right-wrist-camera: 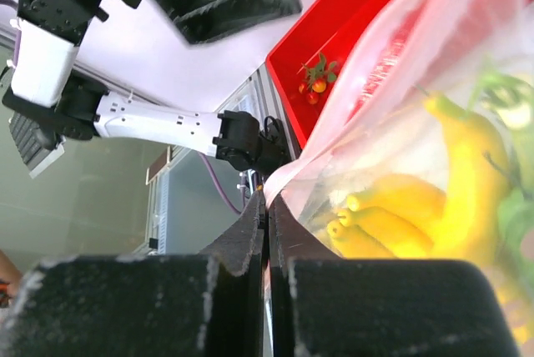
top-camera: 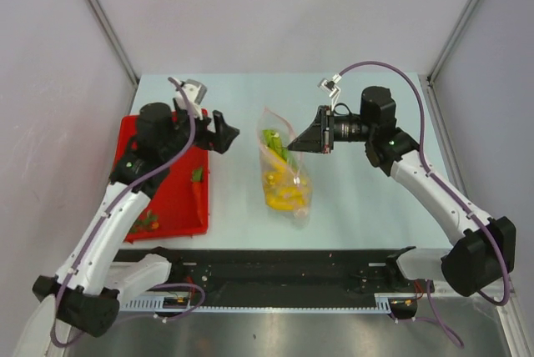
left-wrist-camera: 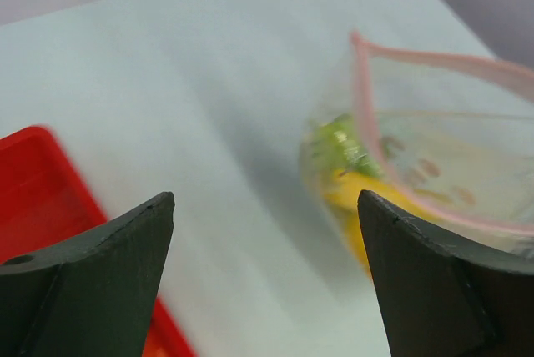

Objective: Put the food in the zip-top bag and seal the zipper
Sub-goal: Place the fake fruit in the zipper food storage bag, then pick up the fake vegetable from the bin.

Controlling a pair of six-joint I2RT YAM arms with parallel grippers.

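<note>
The clear zip-top bag (top-camera: 285, 183) lies mid-table with yellow bananas (top-camera: 282, 197) and a green vegetable (top-camera: 271, 138) inside. My right gripper (top-camera: 293, 147) is shut on the bag's edge; in the right wrist view its jaws (right-wrist-camera: 267, 200) pinch the pinkish plastic beside the bananas (right-wrist-camera: 392, 222). My left gripper (top-camera: 224, 131) hangs open just left of the bag, holding nothing. In the left wrist view the left gripper (left-wrist-camera: 265, 207) frames bare table, and the bag (left-wrist-camera: 434, 165) with its pink zipper (left-wrist-camera: 364, 98) gapes open at the right. An orange carrot (top-camera: 198, 195) and cherry tomatoes lie in the tray.
A red tray (top-camera: 171, 215) sits at the table's left under my left arm, and shows as the red tray (right-wrist-camera: 355, 27) in the right wrist view. Grey walls close in the table on three sides. A black rail (top-camera: 275, 269) runs along the near edge.
</note>
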